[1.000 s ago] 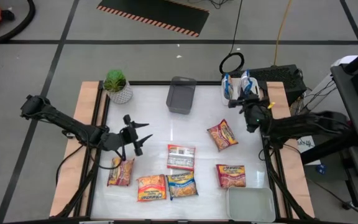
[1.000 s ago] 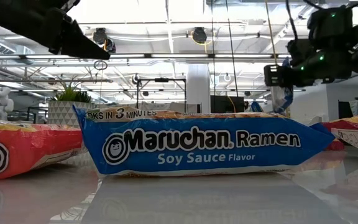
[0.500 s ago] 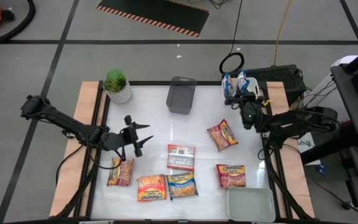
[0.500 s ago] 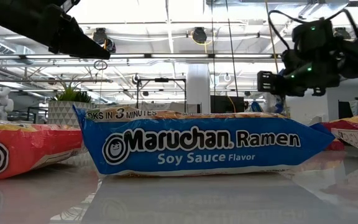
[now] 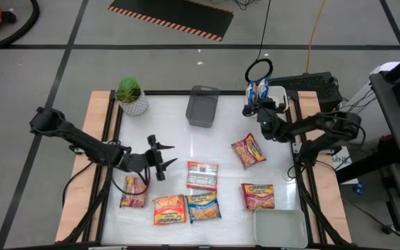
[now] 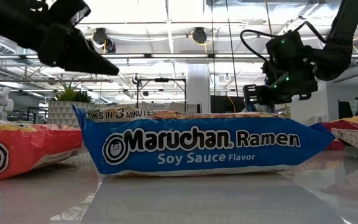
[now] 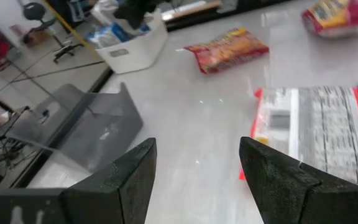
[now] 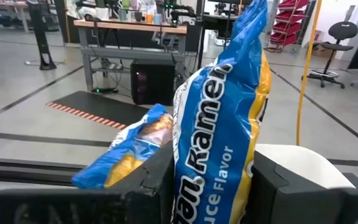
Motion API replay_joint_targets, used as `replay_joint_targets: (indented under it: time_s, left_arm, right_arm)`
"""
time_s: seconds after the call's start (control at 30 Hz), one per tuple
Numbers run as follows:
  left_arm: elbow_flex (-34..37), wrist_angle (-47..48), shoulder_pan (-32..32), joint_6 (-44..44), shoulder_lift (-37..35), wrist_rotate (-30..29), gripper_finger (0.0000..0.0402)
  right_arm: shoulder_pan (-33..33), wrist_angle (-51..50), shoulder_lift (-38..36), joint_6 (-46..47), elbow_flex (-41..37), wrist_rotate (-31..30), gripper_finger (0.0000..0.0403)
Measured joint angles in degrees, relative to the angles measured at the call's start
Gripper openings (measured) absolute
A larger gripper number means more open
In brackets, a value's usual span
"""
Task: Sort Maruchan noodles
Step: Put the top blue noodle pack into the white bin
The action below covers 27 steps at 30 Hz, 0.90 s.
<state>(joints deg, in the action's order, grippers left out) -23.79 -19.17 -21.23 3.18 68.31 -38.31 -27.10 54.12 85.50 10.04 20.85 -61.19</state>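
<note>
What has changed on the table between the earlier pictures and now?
The right end effector, shut on a blue Maruchan packet, moved left over the white tray. The open left end effector moved right toward the white-and-red packet. The packets lying on the table did not move.

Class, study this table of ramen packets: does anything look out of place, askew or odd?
One packet, the white-and-red packet, lies printed back up near the table's middle, beside the open left gripper; the others show their fronts. A blue packet stands upright in the right gripper at the white tray.
</note>
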Motion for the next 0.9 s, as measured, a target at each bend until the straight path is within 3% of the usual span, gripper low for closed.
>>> replay_joint_targets:
  time_s: [0.33, 0.73, 0.9]
  left_arm:
    - [0.00, -1.73, 0.22, -0.18, 1.84, 0.42, 0.0237]
    - [0.00, -2.13, 0.22, -0.72, 1.82, 1.01, 0.0237]
    - [0.00, -2.09, 0.22, -0.72, 1.82, 1.02, 0.0237]
  right_arm:
    - [-1.89, -1.16, 0.47, 0.83, 0.10, 3.10, 0.0127]
    - [-3.07, -5.05, 0.45, 3.44, 0.10, 9.86, 0.0235]
    - [-3.09, -4.21, -0.66, 2.51, 0.10, 11.99, 0.0262]
